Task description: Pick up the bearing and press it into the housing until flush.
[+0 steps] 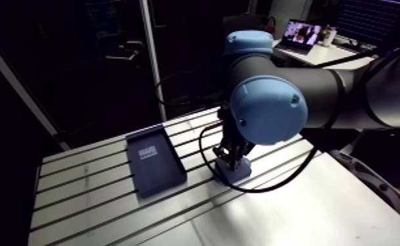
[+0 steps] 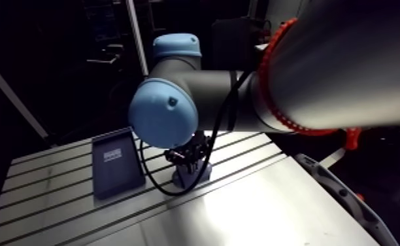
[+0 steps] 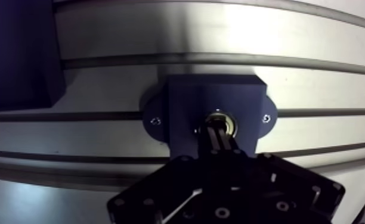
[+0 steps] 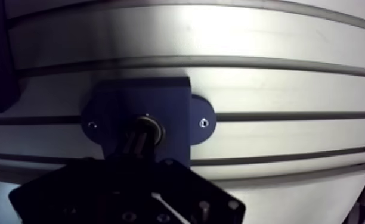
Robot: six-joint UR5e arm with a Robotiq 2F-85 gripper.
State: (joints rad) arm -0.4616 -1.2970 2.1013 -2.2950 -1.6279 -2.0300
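The jaws are seen drawn closed together, their tips placed on the bearing, which is seated in the blue housing directly under them, on the counter.

The room is dim, nearly black behind, and light falls from above on the table, which gives a wide white glare on its bare metal beside the arm. In the wrist view the same glare lies beyond the dark housing, the gripper is a black mass in shadow, and the straight slots of the table look bent.
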